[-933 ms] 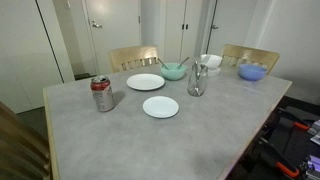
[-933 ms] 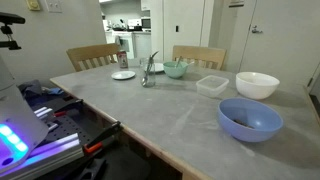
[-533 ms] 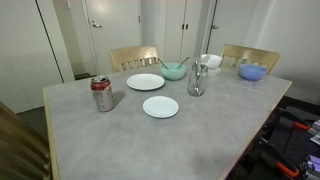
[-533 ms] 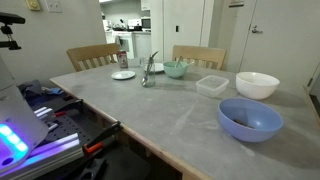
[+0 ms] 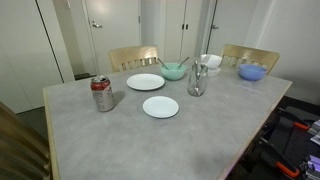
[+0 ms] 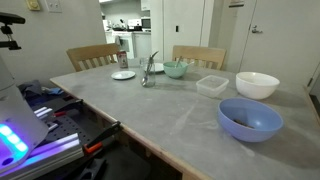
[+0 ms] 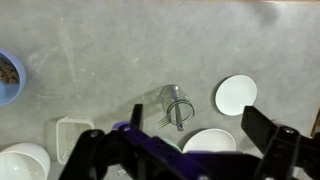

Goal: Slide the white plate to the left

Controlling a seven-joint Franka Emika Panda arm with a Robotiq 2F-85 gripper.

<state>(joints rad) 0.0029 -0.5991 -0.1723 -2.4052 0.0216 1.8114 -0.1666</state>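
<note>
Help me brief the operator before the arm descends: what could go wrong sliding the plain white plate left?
1. The white plate lies near a look-alike white plate; the wrong one might get pushed.
2. In an exterior view the soda can stands left of the white plate; a long slide could topple it.
3. The glass holding utensils stands close; the gripper, jaws open, might clip it on the way down.

Low exterior views across table (image 5: 150, 140); wrist view overhead; white plate (image 5: 160, 106) (image 7: 236, 95) shared.
</note>
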